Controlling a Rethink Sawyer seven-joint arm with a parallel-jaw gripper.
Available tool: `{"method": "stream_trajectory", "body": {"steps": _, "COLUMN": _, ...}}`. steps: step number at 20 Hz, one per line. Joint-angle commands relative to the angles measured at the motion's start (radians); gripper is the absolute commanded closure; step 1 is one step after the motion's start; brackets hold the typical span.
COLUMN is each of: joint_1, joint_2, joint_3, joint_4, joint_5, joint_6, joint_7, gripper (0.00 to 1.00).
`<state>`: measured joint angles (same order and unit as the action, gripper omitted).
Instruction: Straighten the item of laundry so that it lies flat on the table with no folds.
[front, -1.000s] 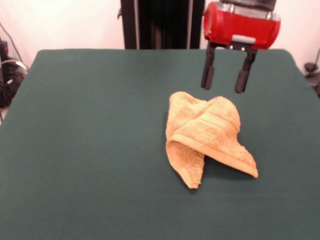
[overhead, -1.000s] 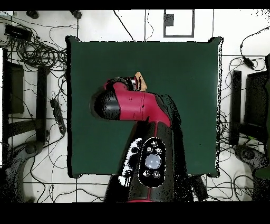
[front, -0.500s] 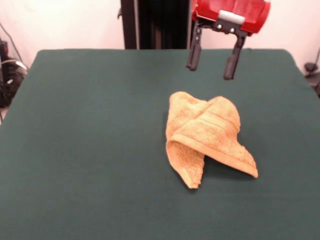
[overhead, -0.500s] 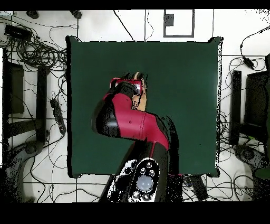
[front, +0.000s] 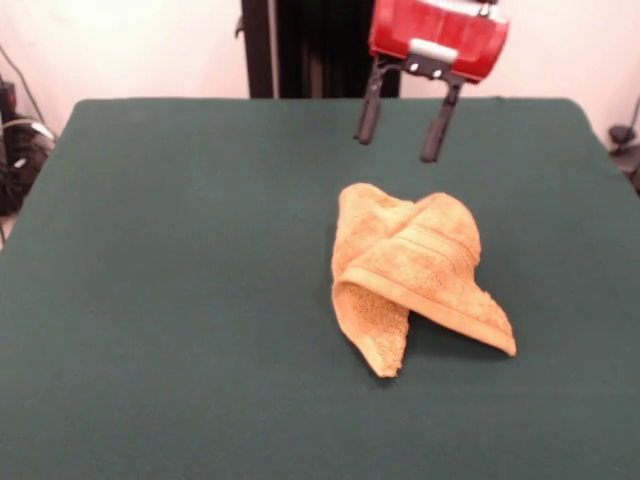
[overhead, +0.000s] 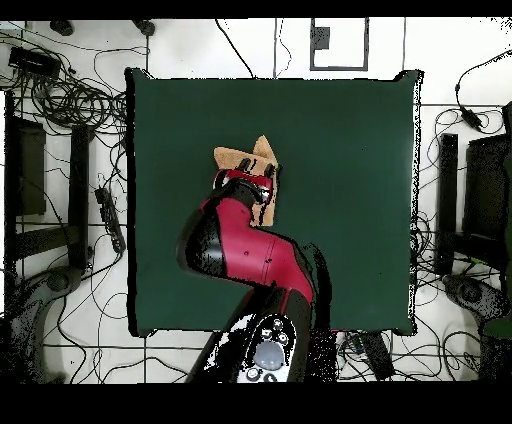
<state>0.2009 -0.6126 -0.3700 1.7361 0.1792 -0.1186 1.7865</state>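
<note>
1. Gripper (front: 400, 128) hung empty above the table's far part, fingers spread wide, clear of the cloth.
2. Towel (front: 412, 275) lay just right of centre on the green table (front: 170, 300), apart from the gripper.
3. Towel was doubled over itself, one flap crossing another; flattening appeared wholly undone.

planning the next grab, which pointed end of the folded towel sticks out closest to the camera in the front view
The narrow tip of the towel at its bottom middle, lower in the picture than the wider striped corner to the right. The open pincer hangs behind the towel, holding nothing.
</note>
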Motion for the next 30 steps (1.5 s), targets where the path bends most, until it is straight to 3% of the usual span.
{"method": "stream_trajectory", "body": {"steps": 1, "joint_1": -0.05, "joint_2": 0.068, "joint_3": 0.144, "joint_4": 0.109, "joint_5": 0.018, "joint_6": -0.082, "joint_7": 0.278, "gripper": 0.0}}
{"method": "stream_trajectory", "body": {"steps": 12, "joint_1": -0.043, "joint_2": 0.143, "joint_3": 0.185, "joint_4": 0.148, "joint_5": 0.054, "joint_6": -0.299, "joint_7": 0.373, "gripper": 0.0}}
{"method": "stream_trajectory", "body": {"steps": 18, "joint_1": 0.056, "joint_2": 0.119, "joint_3": 0.145, "joint_4": 0.152, "joint_5": 0.16, "joint_6": -0.196, "joint_7": 0.336, "gripper": 0.0}}
{"method": "stream_trajectory", "body": {"steps": 30, "joint_1": 0.042, "joint_2": 0.131, "joint_3": 0.202, "joint_4": 0.125, "joint_5": 0.154, "joint_6": -0.19, "joint_7": 0.322, "gripper": 0.0}}
